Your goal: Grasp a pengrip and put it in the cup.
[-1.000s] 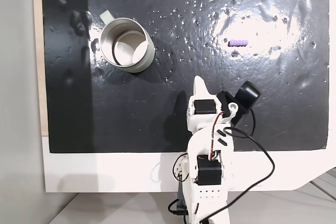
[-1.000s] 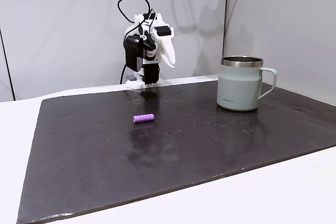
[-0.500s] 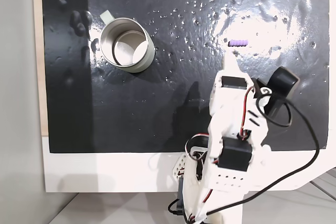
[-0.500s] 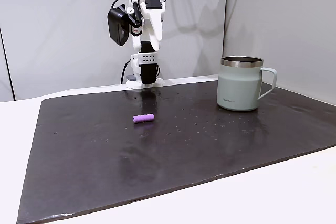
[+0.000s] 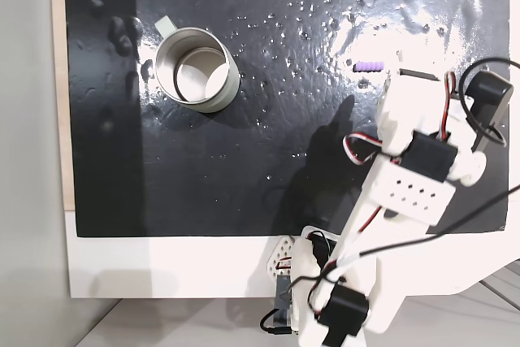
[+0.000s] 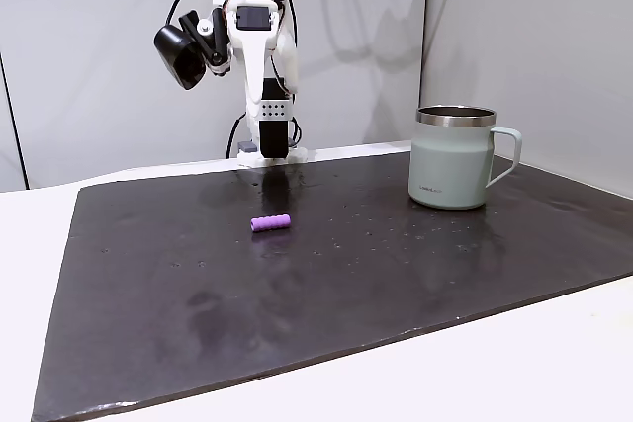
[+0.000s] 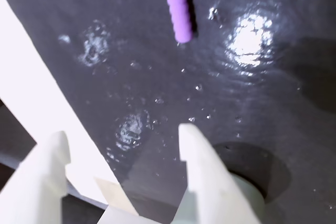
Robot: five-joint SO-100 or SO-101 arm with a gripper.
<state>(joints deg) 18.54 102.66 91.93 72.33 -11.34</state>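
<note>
The tool [image 7: 121, 140], spread wide and empty, hangs above the pengrip [image 7: 179, 10], its base cropped.

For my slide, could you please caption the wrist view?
Open white gripper poised above dark mat, small ribbed purple pengrip ahead.

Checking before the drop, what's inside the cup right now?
In a fixed view from above, the cup shows only its pale bare bottom; the pengrip lies on the mat.

Mat [image 6: 415, 284] dark, glossy, dimpled; cup [image 6: 451, 160] matt pale, steel rim; pengrip [image 7: 179, 10] ribbed purple.
</note>
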